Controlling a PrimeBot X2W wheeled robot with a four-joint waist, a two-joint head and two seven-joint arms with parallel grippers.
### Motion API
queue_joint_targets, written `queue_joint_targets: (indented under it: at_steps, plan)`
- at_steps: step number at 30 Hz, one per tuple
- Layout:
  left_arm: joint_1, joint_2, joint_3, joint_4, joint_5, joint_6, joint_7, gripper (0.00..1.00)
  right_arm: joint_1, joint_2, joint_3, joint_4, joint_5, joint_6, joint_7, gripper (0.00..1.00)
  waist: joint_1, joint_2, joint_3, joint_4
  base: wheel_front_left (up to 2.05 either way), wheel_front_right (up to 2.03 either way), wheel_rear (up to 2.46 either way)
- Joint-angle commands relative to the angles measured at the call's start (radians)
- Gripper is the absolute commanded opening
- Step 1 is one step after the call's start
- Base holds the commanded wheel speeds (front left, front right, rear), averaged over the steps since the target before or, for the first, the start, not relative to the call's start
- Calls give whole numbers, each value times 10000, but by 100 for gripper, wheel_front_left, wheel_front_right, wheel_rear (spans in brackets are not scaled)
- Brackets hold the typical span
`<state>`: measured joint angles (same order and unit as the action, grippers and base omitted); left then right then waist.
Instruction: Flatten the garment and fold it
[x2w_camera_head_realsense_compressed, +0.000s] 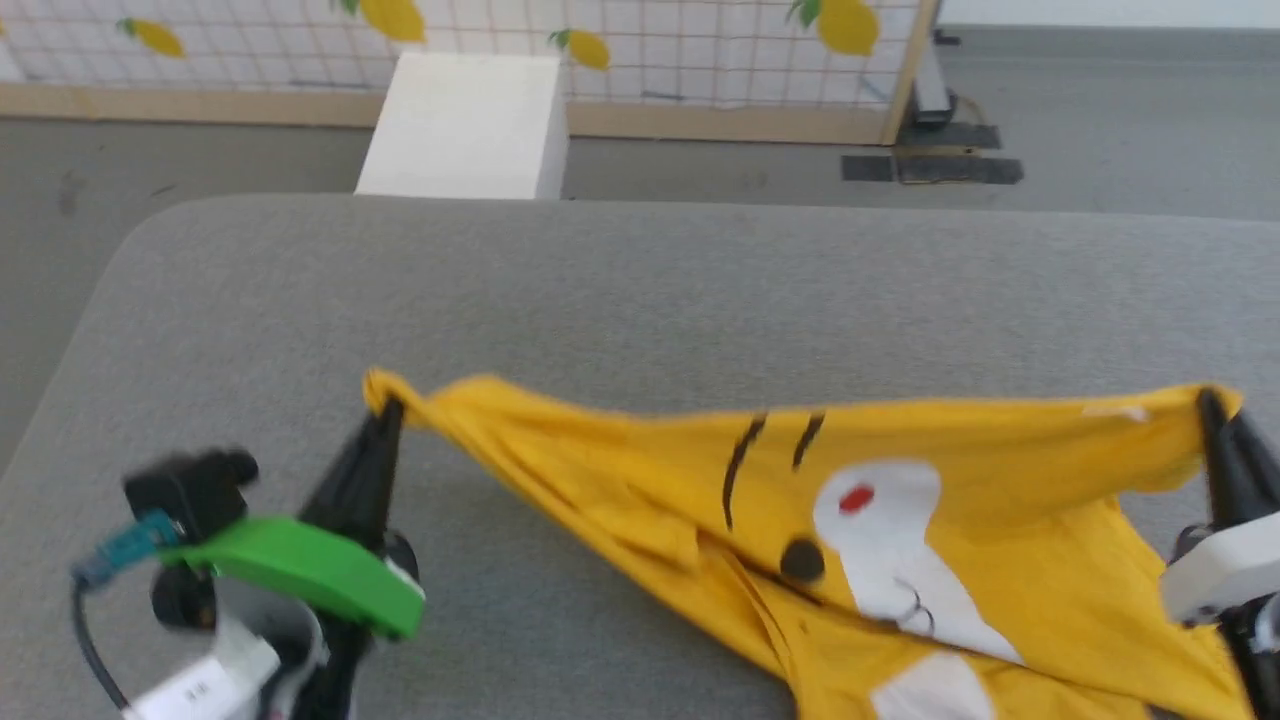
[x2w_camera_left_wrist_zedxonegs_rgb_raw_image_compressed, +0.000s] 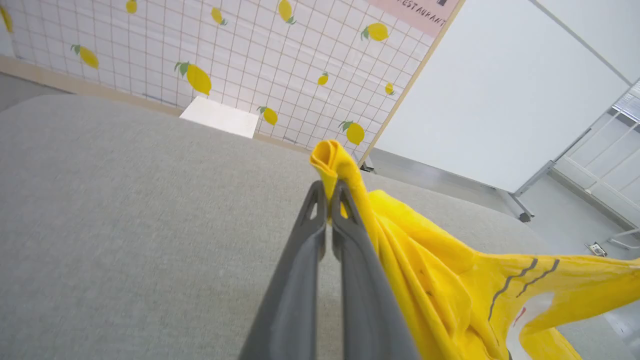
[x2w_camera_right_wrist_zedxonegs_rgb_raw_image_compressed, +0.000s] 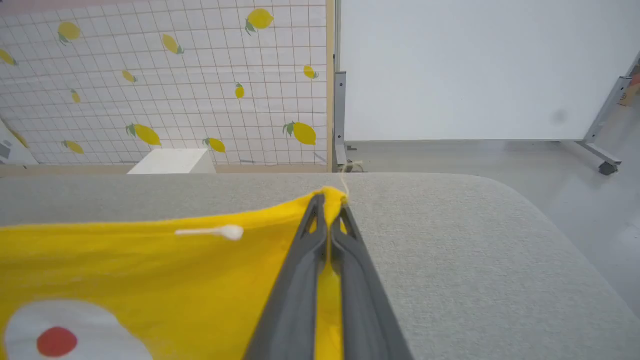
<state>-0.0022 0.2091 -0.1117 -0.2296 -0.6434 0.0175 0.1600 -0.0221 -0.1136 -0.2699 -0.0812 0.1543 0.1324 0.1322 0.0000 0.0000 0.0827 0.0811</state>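
Yellow cloth, the garment (x2w_camera_head_realsense_compressed: 620, 470), stretches across the lower part of the head view over the grey table (x2w_camera_head_realsense_compressed: 640, 290), print side up. Your left pincer (x2w_camera_head_realsense_compressed: 385, 412) is clamped tight on its bunched corner at lower left; your right pincer (x2w_camera_head_realsense_compressed: 1215, 405) is closed on the opposite corner at the right edge. Holding both corners apart pulls the top edge taut, likely so you can lay it flat; the rest sags crumpled toward the bottom edge.

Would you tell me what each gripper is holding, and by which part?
Both hold the garment: the left gripper pinches its far left corner, the right gripper its far right corner.
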Motion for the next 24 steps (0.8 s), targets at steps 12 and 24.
queue_joint_targets:
  at_steps: [12,24]
  plan:
    - [-4779,811,144,-1186,-342,-696,945,0,-3484,-3048,635,-2738,212,-17,3782,0,0,0,-127,-1076,0,0,0]
    - [-9555,1058,419,698,-906,-760,1806,0,-8198,-4069,2581,-133,428,-17,4737,0,0,0,1760,-1464,0,0,0]
